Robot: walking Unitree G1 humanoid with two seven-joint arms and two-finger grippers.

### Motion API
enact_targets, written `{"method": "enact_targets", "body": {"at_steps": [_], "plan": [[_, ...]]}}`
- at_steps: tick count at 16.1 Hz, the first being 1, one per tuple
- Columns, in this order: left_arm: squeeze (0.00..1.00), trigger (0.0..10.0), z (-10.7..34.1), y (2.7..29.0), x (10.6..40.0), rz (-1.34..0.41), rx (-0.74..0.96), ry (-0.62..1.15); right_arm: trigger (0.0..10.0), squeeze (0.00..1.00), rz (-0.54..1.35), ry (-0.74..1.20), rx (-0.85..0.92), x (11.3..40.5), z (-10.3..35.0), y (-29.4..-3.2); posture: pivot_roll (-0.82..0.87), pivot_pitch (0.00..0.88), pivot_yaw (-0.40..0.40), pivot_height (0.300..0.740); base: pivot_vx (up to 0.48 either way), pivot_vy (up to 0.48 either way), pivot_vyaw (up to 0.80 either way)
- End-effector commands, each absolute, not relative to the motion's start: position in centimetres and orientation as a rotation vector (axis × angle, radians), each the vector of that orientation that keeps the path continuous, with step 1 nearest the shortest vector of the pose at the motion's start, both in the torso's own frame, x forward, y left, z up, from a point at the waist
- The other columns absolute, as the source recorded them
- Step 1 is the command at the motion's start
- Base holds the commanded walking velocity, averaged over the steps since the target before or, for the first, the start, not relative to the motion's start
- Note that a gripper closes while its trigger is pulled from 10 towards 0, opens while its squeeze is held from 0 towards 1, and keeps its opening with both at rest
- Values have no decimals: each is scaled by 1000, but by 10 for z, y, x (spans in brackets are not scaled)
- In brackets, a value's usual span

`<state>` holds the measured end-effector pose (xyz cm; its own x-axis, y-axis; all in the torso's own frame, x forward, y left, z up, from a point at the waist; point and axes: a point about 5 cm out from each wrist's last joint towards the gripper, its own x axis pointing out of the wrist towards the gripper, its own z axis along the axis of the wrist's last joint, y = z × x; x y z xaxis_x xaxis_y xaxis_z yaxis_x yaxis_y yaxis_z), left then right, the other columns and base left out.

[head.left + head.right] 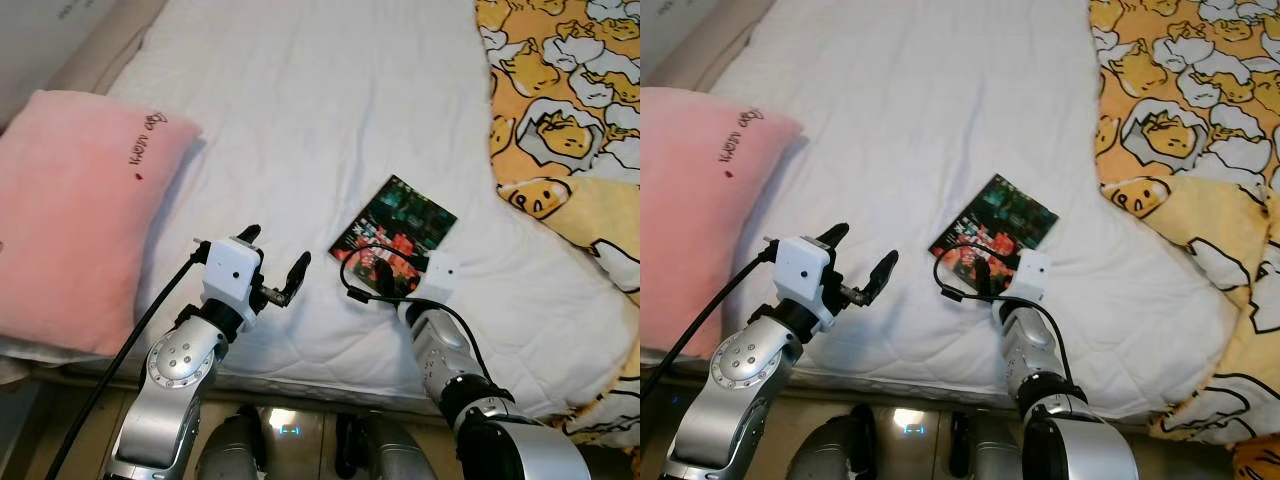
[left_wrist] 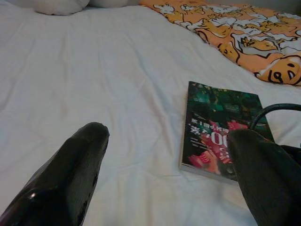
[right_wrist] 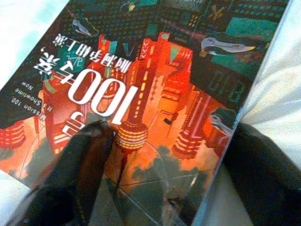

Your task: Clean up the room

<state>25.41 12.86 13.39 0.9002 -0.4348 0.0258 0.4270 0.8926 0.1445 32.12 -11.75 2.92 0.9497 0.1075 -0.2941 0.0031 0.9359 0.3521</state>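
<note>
Right fingers (image 3: 80,174) apart over book (image 3: 155,84)

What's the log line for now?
right gripper: open, over book | left gripper: open, idle | book: flat on bed

Bare white sheet runs wide up the bed (image 1: 300,120) beyond the book (image 1: 395,232). A pink pillow (image 1: 75,215) crowds its left edge; the yellow printed blanket (image 1: 565,110) covers the right edge.

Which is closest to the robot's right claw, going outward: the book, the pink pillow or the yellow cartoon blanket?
Judged from the left eye view, from the right gripper:
1. Book, right under it.
2. Yellow blanket, on its right.
3. Pink pillow, far left.
</note>
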Motion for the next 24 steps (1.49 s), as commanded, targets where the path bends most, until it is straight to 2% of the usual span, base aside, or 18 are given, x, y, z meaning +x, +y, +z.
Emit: {"method": "enact_targets", "body": {"at_steps": [1, 3, 4, 5, 6, 11, 15, 17, 18, 19, 20, 24], "plan": [[0, 10000, 129, 127, 252, -441, 127, -43, 0, 0, 138, 326, 294, 321, 30, -104, 171, 228, -84, 736, 0, 0, 0], [0, 10000, 128, 125, 253, -447, 125, -43, 0, 0, 141, 332, 304, 321, 30, -103, 170, 221, -89, 736, 0, 0, 0], [0, 10000, 128, 125, 252, -449, 125, -43, 3490, 0, 131, 358, 330, 319, 26, -102, 169, 219, -89, 736, 0, 0, 0], [0, 10000, 127, 124, 253, -452, 127, -42, 10000, 0, 101, 423, 423, 314, 18, -99, 170, 215, -92, 736, 0, 0, 0], [0, 10000, 127, 124, 253, -453, 129, -43, 10000, 0, 117, 450, 490, 310, 14, -91, 171, 212, -93, 736, 0, 0, 0], [0, 10000, 126, 125, 255, -453, 137, -48, 10000, 0, 193, 457, 542, 309, 20, -64, 179, 171, -96, 736, 0, 0, 0], [0, 10000, 126, 126, 257, -450, 143, -56, 10000, 0, 285, 364, 392, 321, 39, -56, 190, 138, -104, 736, 0, 0, 0], [0, 10000, 125, 127, 257, -445, 144, -58, 10000, 0, 298, 343, 408, 326, 46, -55, 192, 128, -107, 736, 0, 0, 0], [0, 10000, 125, 127, 258, -443, 144, -59, 7922, 0, 293, 341, 423, 328, 48, -56, 196, 124, -109, 736, 0, 0, 0], [0, 10000, 125, 127, 258, -442, 143, -61, 549, 0, 291, 336, 430, 331, 50, -57, 196, 124, -109, 736, 0, 0, 0], [0, 10000, 126, 127, 258, -441, 143, -63, 0, 0, 295, 330, 434, 332, 53, -56, 196, 124, -109, 736, 0, 0, 0], [0, 10000, 125, 127, 259, -443, 146, -65, 0, 0, 299, 307, 435, 337, 60, -57, 196, 119, -115, 736, 0, 0, 0]]}}
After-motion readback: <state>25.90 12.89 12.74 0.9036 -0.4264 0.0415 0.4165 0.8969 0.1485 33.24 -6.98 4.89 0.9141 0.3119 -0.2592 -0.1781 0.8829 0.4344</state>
